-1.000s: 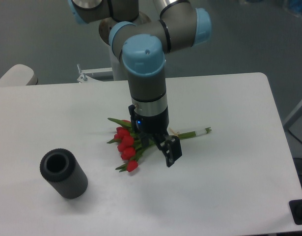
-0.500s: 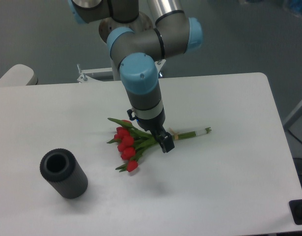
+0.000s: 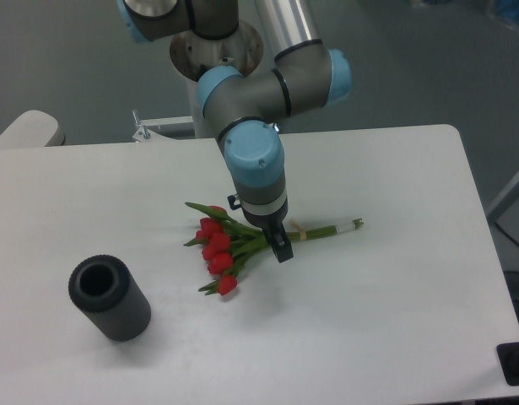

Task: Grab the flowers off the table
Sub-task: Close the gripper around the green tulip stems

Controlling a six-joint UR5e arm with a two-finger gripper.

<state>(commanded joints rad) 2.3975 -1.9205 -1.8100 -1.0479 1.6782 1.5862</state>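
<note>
Grey ribbed cylinder [image 3: 110, 299] (standing upright) well left of flowers [image 3: 220, 250].

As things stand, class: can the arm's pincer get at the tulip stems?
Probably yes. The pincer hangs right at the tulip bunch, at its stems; the ribbed cylinder stands well clear.

A dark grey ribbed cylinder [image 3: 110, 299] stands upright at the near left, its hollow mouth facing up. A black object [image 3: 516, 364] sits at the right corner.
</note>
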